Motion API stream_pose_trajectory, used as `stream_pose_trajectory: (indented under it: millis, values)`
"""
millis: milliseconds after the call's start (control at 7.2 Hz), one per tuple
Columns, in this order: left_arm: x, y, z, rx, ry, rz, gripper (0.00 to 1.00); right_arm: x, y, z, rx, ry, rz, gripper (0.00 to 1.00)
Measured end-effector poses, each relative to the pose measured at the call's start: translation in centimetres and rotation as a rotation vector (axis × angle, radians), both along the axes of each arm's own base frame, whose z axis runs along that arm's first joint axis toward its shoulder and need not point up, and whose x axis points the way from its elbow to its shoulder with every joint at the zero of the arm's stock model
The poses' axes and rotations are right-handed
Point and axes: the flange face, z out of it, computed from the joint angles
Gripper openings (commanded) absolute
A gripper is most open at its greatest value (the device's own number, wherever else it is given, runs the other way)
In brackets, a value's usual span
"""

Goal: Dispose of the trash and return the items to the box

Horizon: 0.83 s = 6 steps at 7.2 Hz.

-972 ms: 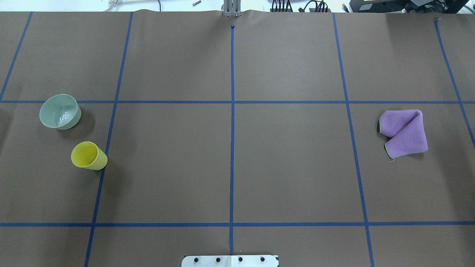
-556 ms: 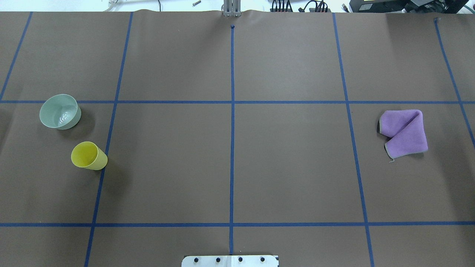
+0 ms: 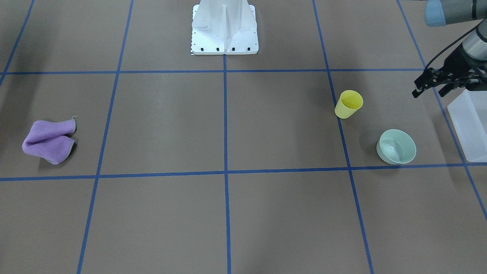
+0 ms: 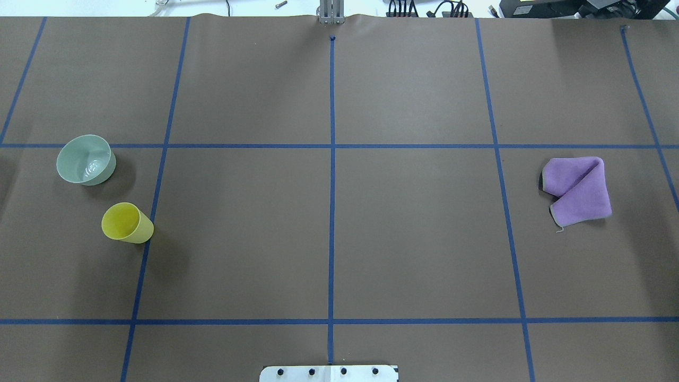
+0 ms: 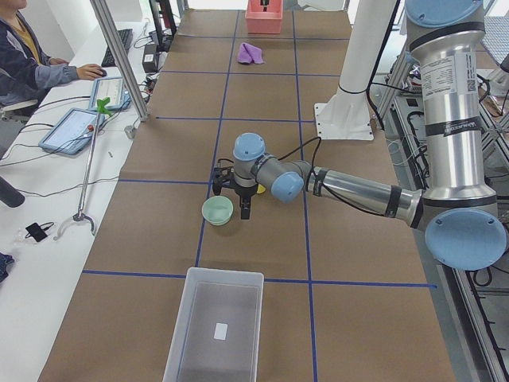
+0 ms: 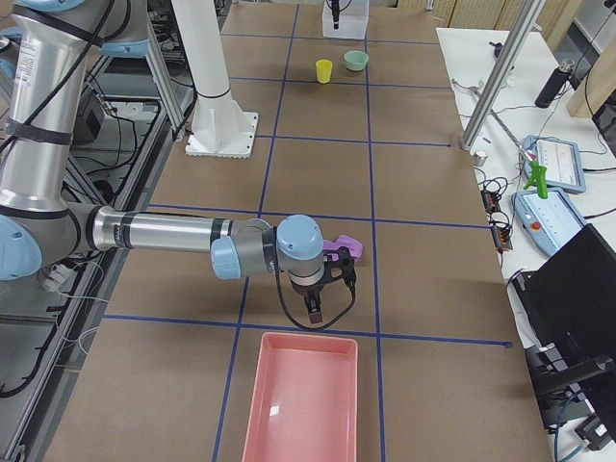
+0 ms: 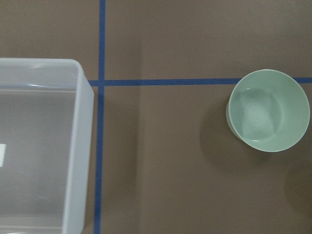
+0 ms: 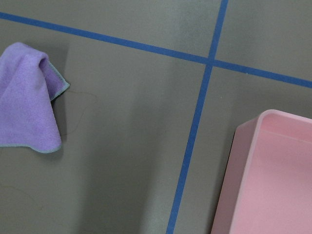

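Box [image 3: 470,125]: cut off, left end of table [image 4: 414,239]; overhead misses it.
Left gripper [image 3: 429,93]: jaws apart, empty.
Right gripper [image 6: 315,314]: jaws apart, empty.

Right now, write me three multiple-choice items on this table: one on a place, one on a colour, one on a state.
1. The purple cloth lies:
A. in the pink tray
B. on the table, apart from the pink tray
C. under the bowl

2. The tumbler cup is:
A. yellow
B. red
C. blue

3. The mint-green bowl is:
A. upside down
B. upright and empty
C. upright with the cloth in it

Answers:
1 B: the right wrist view shows bare table between cloth and tray.
2 A: its wall and inside are yellow.
3 B: its mouth faces up and nothing lies in it.
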Motion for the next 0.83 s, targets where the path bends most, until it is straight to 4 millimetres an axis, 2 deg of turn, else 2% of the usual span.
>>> stream_pose_trajectory:
  millis: [417, 556, 694, 833]
  values:
    - [10.1, 0.7, -4.0, -0.051, 0.009, 0.007, 0.98, 0.0, 0.0, 0.1, -0.002, -0.001, -0.001, 1.00]
    - [12.3, 1.3, -4.4, -0.051, 0.001, 0.012, 0.97, 0.0, 0.0, 0.1, -0.003, -0.001, -0.001, 1.00]
    - [13.5, 1.7, -4.5, -0.050, -0.005, 0.020, 0.80, 0.0, 0.0, 0.2, -0.003, -0.001, -0.001, 1.00]
    - [14.2, 2.1, -4.5, -0.051, -0.006, 0.030, 0.50, 0.0, 0.0, 0.2, -0.004, -0.001, -0.001, 1.00]
